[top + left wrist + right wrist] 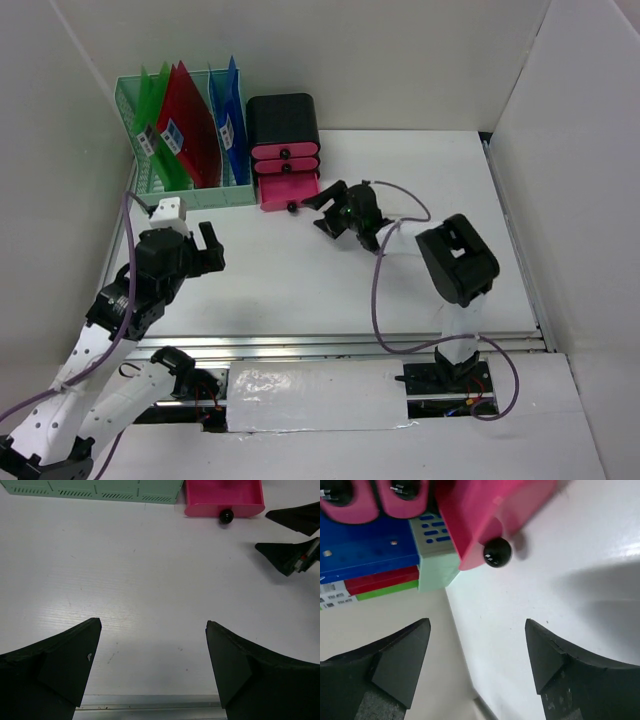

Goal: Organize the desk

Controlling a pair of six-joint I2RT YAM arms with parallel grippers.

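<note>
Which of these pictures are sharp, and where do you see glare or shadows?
Top view: even bright light, fairly sharp throughout. Left wrist view: a pale sheen on the desk, a soft shadow under the right gripper. Right wrist view: the pink drawer is close and blurred, its black knob carries small glints, and a grey shadow lies on the right.
</note>
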